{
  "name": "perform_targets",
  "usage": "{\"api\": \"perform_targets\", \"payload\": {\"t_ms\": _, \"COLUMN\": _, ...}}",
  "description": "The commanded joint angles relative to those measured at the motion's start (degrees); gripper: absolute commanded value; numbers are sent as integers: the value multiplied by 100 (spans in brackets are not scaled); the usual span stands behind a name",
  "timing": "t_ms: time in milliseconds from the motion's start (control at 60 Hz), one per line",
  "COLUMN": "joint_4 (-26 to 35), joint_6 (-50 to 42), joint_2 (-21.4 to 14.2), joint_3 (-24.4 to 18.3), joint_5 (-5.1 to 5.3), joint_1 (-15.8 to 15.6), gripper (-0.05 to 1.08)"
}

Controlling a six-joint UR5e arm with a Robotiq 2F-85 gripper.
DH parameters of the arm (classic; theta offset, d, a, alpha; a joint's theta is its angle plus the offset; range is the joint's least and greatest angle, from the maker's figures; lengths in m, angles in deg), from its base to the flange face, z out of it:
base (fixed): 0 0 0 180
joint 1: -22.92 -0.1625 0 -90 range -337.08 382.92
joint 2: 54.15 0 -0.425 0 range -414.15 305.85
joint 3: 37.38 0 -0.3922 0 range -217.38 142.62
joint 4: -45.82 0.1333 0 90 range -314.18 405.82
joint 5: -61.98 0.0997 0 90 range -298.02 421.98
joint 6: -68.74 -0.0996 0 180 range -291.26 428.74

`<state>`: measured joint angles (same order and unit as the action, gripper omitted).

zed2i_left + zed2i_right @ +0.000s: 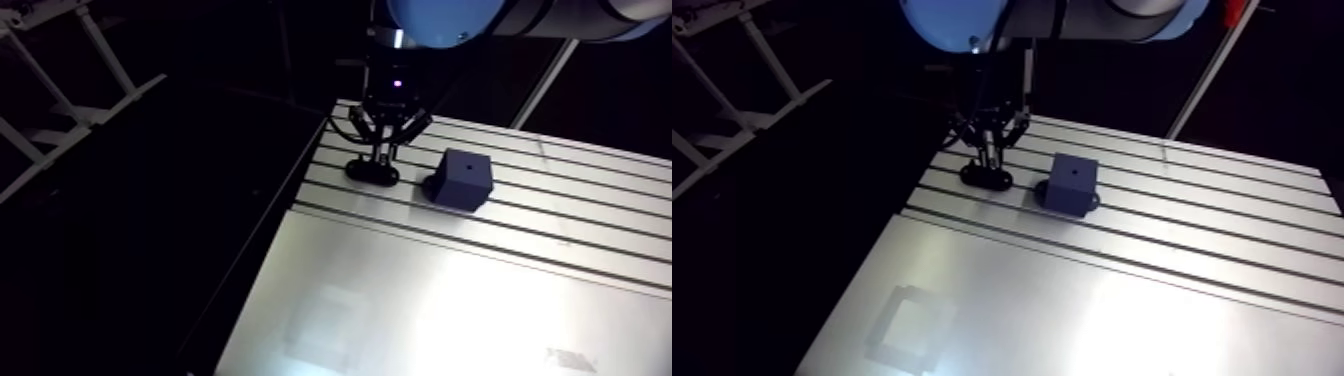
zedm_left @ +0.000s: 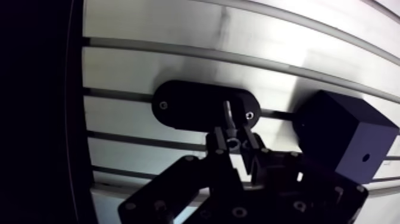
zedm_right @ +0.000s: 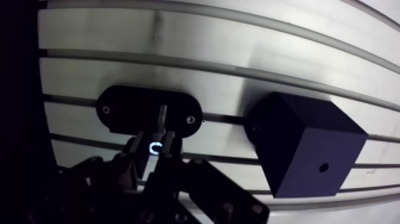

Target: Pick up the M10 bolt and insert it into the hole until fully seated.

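Nearest us in the arm view, the tabletop (image 1: 420, 300) is a smooth, bright sheet. Beyond it run the slots (image 1: 560, 215), crossing from the left edge toward the right.

On that slotted part, a little left of the middle, sits a dark cube-shaped block (image 1: 462, 180). It has a small round hole (image 1: 1075, 172) in its upward face. Just beside the block, closer to the left edge and apart from it, a black oval plate (image 1: 372, 172) lies flat across the slots. It has a screw (image 2: 163, 105) at each end.

The gripper (image 2: 233, 140) comes straight down over this plate. In the wrist view its two fingers (image 3: 136, 148) stand close together, clamped on the bolt (image 2: 228, 113). A bright ring shows between the tips, and a slim metal shank reaches ahead of them over the plate's middle.

We cannot tell whether the bolt's end touches the plate. The block stands off to one side of the gripper, and its hole is open.
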<state>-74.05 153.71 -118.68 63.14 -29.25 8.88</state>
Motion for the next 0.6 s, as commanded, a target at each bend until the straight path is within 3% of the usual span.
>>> {"api": "perform_targets", "payload": {"t_ms": 17, "joint_4": 218, "joint_6": -20, "joint_2": -36, "joint_3": -144, "joint_5": -38, "joint_1": 7, "gripper": 82}}
{"api": "perform_targets", "payload": {"t_ms": 150, "joint_4": 385, "joint_6": -20, "joint_2": -102, "joint_3": -261, "joint_5": -73, "joint_1": 7, "gripper": 86}}
{"api": "perform_targets", "payload": {"t_ms": 233, "joint_4": 407, "joint_6": -20, "joint_2": -140, "joint_3": -316, "joint_5": -167, "joint_1": 7, "gripper": 88}}
{"api": "perform_targets", "payload": {"t_ms": 417, "joint_4": 399, "joint_6": -11, "joint_2": -212, "joint_3": -452, "joint_5": -171, "joint_1": 7, "gripper": 90}}
{"api": "perform_targets", "payload": {"t_ms": 600, "joint_4": 415, "joint_6": -4, "joint_2": -279, "joint_3": -706, "joint_5": -155, "joint_1": 49, "gripper": 100}}
